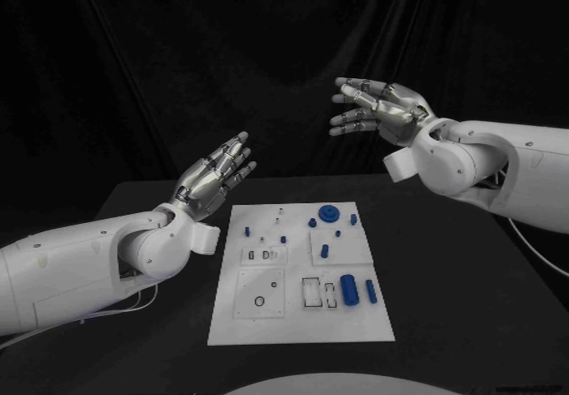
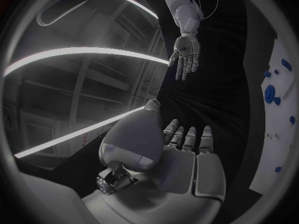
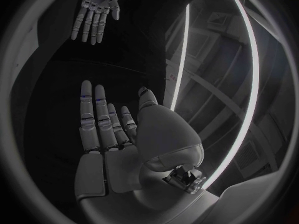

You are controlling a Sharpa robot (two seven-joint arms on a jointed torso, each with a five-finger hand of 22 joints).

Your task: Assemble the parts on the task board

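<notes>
Parts (image 1: 349, 288) in blue lie scattered over the white task board (image 1: 356, 329), which sits in the middle of the black counter (image 1: 451, 296). From the head view, both hands are raised well above it and touch nothing: the left hand (image 1: 217, 177) is up beside the board's far left corner, fingers straight and apart, holding nothing, and the right hand (image 1: 380, 109) hangs higher, beyond the far right, fingers loosely bent and spread, also holding nothing. I'd say no assembly step has begun; the next move calls for one hand to come down onto a loose piece, perhaps the large cylinder near the board's right edge. Bare counter lies on both sides, so there is room to descend, though the pieces sit close together.

From the left wrist, the left hand (image 2: 187, 149) is flat and released, with the right hand (image 2: 186, 55) open beyond it and the board's edge (image 2: 274, 134) alongside.

From the right wrist, the right hand (image 3: 109, 129) is released too, the left hand (image 3: 93, 12) well apart.
</notes>
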